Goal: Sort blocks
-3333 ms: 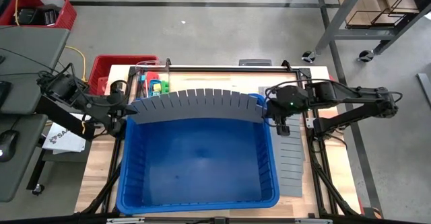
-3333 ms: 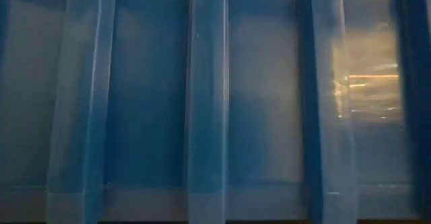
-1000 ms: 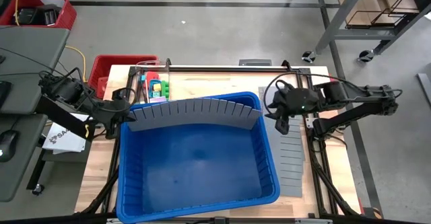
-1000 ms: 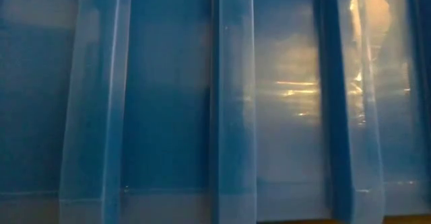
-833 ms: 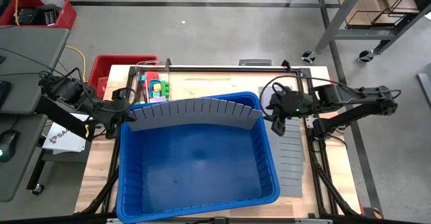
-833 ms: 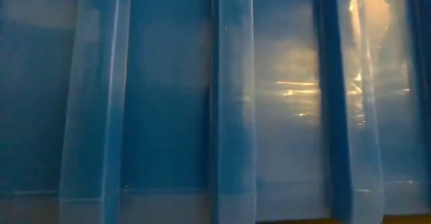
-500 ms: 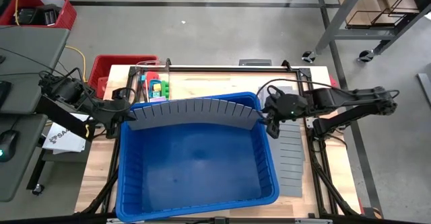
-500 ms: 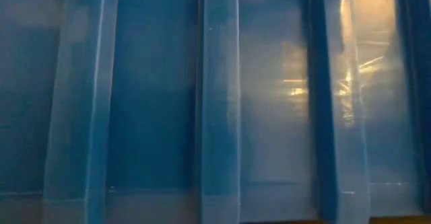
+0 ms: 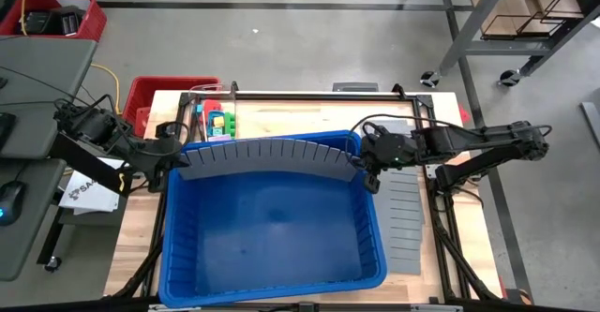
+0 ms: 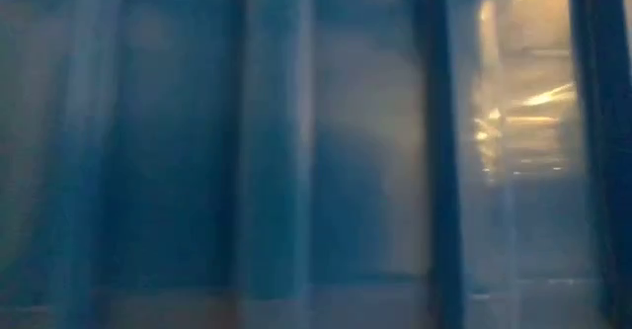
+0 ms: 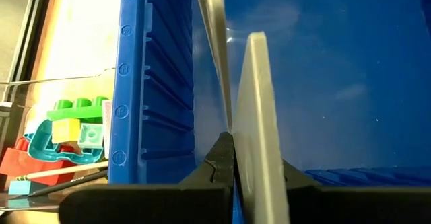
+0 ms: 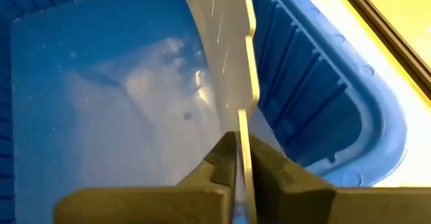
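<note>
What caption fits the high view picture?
Both tools, left tool and right tool, pinch the ends of a long notched grey plastic divider panel bowed across the big blue plastic bin.

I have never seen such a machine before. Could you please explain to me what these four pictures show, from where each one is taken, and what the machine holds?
This is a robot with two dark arms at a table; each arm ends in a two-finger claw. One picture looks straight down from above. There the left claw and the right claw each pinch one end of a long grey divider panel, which spans the far end of a large blue bin. Two pictures come from cameras on the wrists: each shows the thin panel clamped between that arm's own fingers. The fourth camera sits at table height and sees only the bin's blue wall. Small coloured toy blocks lie behind the bin, and more grey panels lie on the table at its right.
</note>
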### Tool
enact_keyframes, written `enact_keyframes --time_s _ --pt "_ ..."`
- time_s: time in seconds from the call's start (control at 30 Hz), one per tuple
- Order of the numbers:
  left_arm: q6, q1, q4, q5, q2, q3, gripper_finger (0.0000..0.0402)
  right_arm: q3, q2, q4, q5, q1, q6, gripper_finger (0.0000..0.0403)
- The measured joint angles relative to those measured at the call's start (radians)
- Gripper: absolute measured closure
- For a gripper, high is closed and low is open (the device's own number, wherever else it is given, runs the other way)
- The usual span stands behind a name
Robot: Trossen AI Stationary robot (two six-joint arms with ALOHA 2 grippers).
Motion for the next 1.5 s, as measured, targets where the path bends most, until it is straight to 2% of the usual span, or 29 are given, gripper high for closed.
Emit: enact_keyframes --time_s 0.1,0.63,1.03,1.13,1.33,1.5 --pt "0.0 0.0 0.0 -0.009 0.0 0.0 0.0401 0.012 -0.001 -0.004 0.0 0.001 -0.011 0.0399" --pt "-0.027 0.0 0.001 -0.047 -0.001 0.001 0.0401 0.16 -0.002 -0.005 -0.014 0.0 -0.068 0.0402" --pt "-0.037 0.0 -0.004 -0.048 -0.001 0.0 0.0401 0.164 -0.002 0.232 -0.117 -0.001 -0.249 0.0402" --pt "-0.04 0.0 -0.003 -0.048 -0.001 0.0 0.0401 0.165 0.002 0.276 -0.108 -0.001 -0.293 0.0402" --pt "-0.038 0.0 -0.001 -0.059 -0.001 0.0 0.0401 0.165 0.032 0.26 -0.005 -0.027 -0.379 0.0403" --pt "-0.038 0.0 -0.007 -0.06 -0.001 0.0 0.0401 0.166 0.068 0.268 -0.039 -0.08 -0.428 0.0403"
